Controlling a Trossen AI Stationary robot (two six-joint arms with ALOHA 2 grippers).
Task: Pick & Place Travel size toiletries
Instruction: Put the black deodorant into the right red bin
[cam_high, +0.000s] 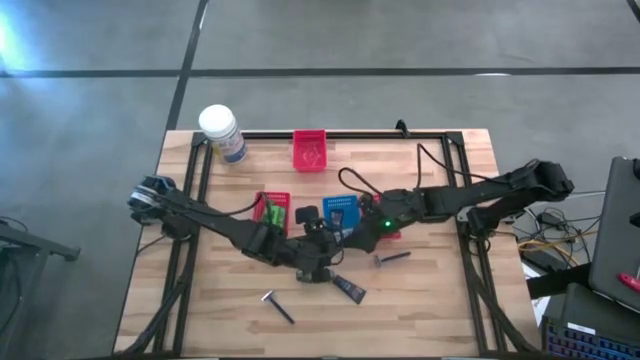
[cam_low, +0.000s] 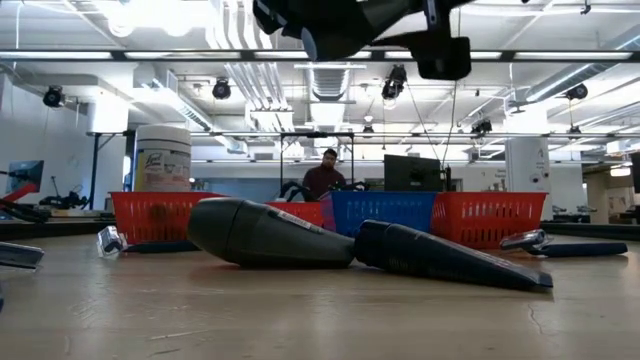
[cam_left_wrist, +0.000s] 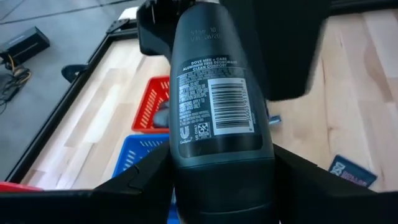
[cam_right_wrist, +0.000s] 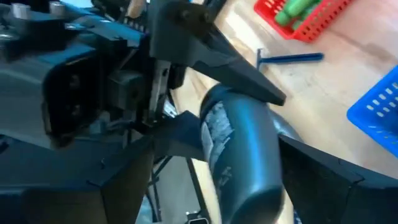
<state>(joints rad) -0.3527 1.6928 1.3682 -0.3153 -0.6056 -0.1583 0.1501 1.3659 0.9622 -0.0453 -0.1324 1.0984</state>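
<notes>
A grey oval bottle (cam_left_wrist: 217, 93) with a barcode label hangs in the air above the middle of the table, with my left gripper (cam_left_wrist: 221, 180) shut on one end of it. My right gripper (cam_right_wrist: 236, 155) meets it from the table's right. It is open, and its two fingers stand on either side of the bottle's other, rounded end (cam_right_wrist: 245, 180). In the high view both grippers (cam_high: 322, 245) crowd together and hide the bottle. On the table lie three razors (cam_high: 392, 258) (cam_high: 277, 305), a dark flat tube (cam_high: 348, 289) and green bottles in a red basket (cam_high: 272, 208). My left gripper pinches the grey bottle between its two fingers (cam_left_wrist: 146, 174), on the narrow sides of the end just past the barcode label (cam_left_wrist: 186, 163). The fingers lie along the bottle, which sticks out ahead of them toward my right gripper. The bottle is lifted clear of the table.
A white lidded jar (cam_high: 218, 125) stands at the far left, with a red basket (cam_high: 309, 150) at the far middle. A blue basket (cam_high: 340, 210) and another red one (cam_high: 392, 234) sit under my right arm. A person (cam_low: 325, 178) sits far behind the table.
</notes>
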